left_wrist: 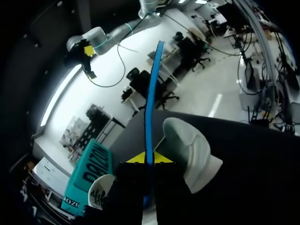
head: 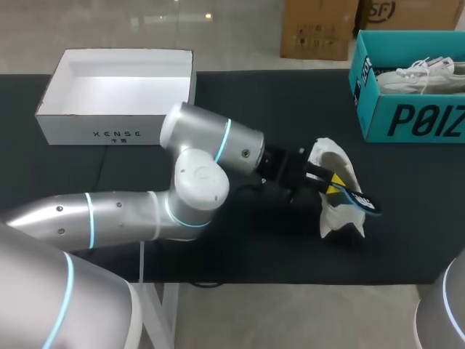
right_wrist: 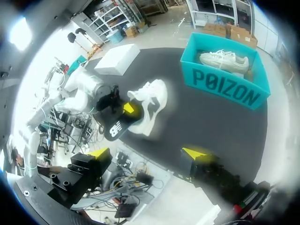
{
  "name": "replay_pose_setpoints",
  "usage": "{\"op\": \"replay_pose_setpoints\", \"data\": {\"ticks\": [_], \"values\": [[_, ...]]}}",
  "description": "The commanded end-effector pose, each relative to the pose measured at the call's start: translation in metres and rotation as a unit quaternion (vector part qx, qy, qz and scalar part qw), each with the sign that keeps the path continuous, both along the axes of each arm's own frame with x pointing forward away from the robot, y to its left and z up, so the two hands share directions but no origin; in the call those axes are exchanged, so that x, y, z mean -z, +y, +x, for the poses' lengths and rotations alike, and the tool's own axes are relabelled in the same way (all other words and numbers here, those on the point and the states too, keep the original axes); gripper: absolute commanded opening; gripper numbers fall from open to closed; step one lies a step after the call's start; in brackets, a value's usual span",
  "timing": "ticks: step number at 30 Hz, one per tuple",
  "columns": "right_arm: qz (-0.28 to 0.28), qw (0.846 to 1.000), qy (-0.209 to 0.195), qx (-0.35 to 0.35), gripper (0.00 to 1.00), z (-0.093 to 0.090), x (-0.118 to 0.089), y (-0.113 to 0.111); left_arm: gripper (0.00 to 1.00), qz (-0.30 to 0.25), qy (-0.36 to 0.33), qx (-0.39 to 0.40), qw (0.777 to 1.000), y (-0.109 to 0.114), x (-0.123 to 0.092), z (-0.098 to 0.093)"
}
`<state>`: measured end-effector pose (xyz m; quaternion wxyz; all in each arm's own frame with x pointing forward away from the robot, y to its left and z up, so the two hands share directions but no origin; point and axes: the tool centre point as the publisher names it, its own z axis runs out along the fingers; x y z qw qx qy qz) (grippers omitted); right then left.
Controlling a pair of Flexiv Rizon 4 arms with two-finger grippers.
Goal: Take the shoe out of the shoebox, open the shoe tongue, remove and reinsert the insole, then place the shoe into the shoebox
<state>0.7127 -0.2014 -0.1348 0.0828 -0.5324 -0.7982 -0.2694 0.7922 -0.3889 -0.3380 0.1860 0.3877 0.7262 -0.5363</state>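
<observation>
L gripper (head: 328, 186) pinches thin, flat blue insole (head: 361, 201) edge-on, just above soft white shoe (head: 340, 161) on black table (head: 254, 94), well apart from teal cardboard shoebox (head: 407, 120). R gripper (right_wrist: 146, 152) spread wide, holding nothing.

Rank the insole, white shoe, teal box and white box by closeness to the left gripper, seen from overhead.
1. insole, in the left gripper
2. white shoe, right beside it
3. teal box, back right
4. white box, back left

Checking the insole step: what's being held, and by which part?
The left gripper pinches the insole near one end; the right gripper is open, holding nothing.
</observation>
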Motion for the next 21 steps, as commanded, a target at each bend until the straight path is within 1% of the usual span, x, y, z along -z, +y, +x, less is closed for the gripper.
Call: {"op": "replay_pose_setpoints", "data": {"ticks": [1, 7, 10, 11, 12, 13, 14, 15, 16, 17, 18, 19, 21], "values": [[-0.001, 1.000, 0.002, 0.000, 1.00, 0.001, 0.000, 0.000, 0.00, 0.005, 0.000, -0.004, 1.000, 0.007, 0.000, -0.004], [-0.001, 1.000, 0.002, 0.000, 1.00, 0.001, 0.000, 0.000, 0.00, 0.007, 0.004, -0.008, 1.000, 0.007, 0.007, -0.003], [-0.001, 1.000, 0.002, 0.000, 1.00, 0.001, 0.000, 0.000, 0.00, -0.001, -0.007, 0.000, 1.000, 0.006, 0.000, -0.001], [-0.001, 1.000, 0.002, 0.000, 1.00, 0.001, 0.000, 0.000, 0.04, -0.009, -0.008, 0.003, 1.000, 0.005, -0.002, -0.001], [-0.001, 1.000, 0.002, 0.000, 1.00, 0.001, 0.000, 0.000, 0.45, -0.013, -0.010, 0.005, 1.000, 0.005, -0.004, -0.001], [-0.001, 1.000, 0.002, 0.000, 1.00, 0.001, 0.000, 0.000, 0.67, -0.014, -0.010, 0.006, 1.000, 0.005, -0.006, -0.001], [-0.001, 1.000, 0.002, 0.000, 1.00, 0.001, 0.000, 0.000, 0.62, -0.013, -0.010, 0.006, 1.000, 0.005, -0.009, -0.001], [-0.001, 1.000, 0.002, 0.000, 1.00, 0.001, 0.000, 0.000, 0.50, -0.014, -0.010, 0.005, 1.000, 0.006, -0.011, -0.001], [-0.001, 1.000, 0.002, 0.000, 1.00, 0.001, 0.000, 0.000, 0.48, -0.015, -0.011, 0.005, 1.000, 0.006, -0.013, -0.001], [-0.001, 1.000, 0.002, 0.000, 1.00, 0.001, 0.000, 0.000, 0.40, -0.016, -0.011, 0.005, 1.000, 0.007, -0.014, -0.001], [-0.001, 1.000, 0.002, 0.000, 1.00, 0.001, 0.000, 0.000, 0.37, -0.016, -0.011, 0.004, 1.000, 0.007, -0.015, -0.001], [-0.001, 1.000, 0.002, 0.000, 1.00, 0.001, 0.000, 0.000, 0.32, -0.017, -0.013, 0.007, 1.000, 0.006, -0.017, -0.002], [-0.001, 1.000, 0.002, 0.000, 1.00, 0.001, 0.000, 0.000, 0.31, -0.018, -0.014, 0.015, 1.000, 0.003, -0.019, -0.004]]}}
